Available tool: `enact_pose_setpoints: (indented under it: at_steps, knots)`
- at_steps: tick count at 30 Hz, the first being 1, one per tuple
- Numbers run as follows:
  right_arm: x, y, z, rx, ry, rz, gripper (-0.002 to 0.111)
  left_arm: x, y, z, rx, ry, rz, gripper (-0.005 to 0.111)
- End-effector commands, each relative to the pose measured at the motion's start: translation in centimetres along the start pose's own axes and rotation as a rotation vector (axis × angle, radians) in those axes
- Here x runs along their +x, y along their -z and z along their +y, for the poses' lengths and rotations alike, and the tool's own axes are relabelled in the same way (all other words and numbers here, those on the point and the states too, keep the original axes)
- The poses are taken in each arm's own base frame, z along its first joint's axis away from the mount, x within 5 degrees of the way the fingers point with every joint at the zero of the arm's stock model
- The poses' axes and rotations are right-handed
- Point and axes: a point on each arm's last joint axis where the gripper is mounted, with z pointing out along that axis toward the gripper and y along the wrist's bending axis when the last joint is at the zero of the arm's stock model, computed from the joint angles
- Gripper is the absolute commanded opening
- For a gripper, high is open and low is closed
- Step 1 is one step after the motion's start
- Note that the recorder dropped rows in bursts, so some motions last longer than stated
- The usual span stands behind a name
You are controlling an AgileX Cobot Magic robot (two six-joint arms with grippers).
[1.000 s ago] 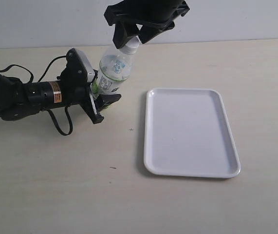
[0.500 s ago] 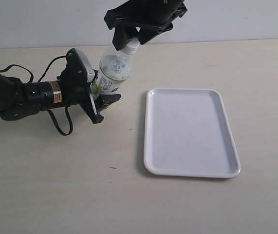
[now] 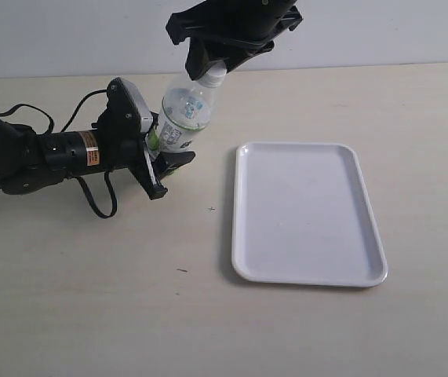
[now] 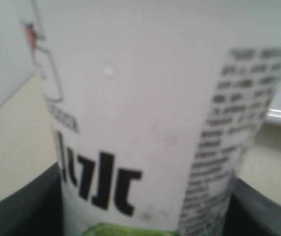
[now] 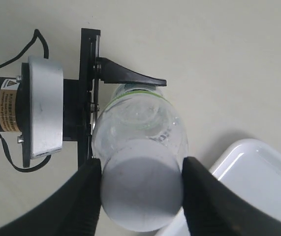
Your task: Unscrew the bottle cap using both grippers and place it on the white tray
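The clear bottle (image 3: 183,114) with its white-and-green label is held tilted above the table, left of the white tray (image 3: 310,236). My left gripper (image 3: 169,171) reaches in from the left and is shut on the bottle's lower body (image 4: 150,123). My right gripper (image 3: 213,67) comes down from above. In its wrist view the fingers (image 5: 81,196) press on both sides of the white bottle cap (image 5: 141,184), which sits on the bottle's neck. The cap's lower edge (image 3: 213,76) shows under the black jaws.
The left arm (image 3: 43,153) lies low over the table with black cables looping beside it. A corner of the tray (image 5: 258,172) lies close under the right gripper. A pale wall (image 3: 380,31) runs behind the table's far edge.
The right gripper's jaws have narrowed onto the cap and turned slightly. The left gripper and the bottle have not moved.
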Motion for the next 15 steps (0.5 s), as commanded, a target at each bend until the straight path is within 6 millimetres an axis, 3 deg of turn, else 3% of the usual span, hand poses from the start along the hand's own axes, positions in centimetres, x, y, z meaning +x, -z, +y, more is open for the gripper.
enact_pose_setpoints:
  at_steps: [1,3,6,15]
  knots:
    - [-0.2,0.15,0.02,0.005,-0.012,-0.014,0.032,0.12,0.04,-0.06,-0.002,0.002,0.022,0.0]
    - [-0.13,0.15,0.03,0.004,0.015,-0.006,0.048,0.12,0.04,-0.06,-0.002,0.002,0.022,0.0]
    - [0.05,0.15,0.08,-0.002,0.037,0.014,0.057,0.12,0.04,-0.06,-0.002,0.002,0.022,0.0]
    - [0.22,0.23,0.14,-0.007,0.077,0.032,0.055,0.12,0.04,-0.06,-0.002,0.002,0.022,0.0]
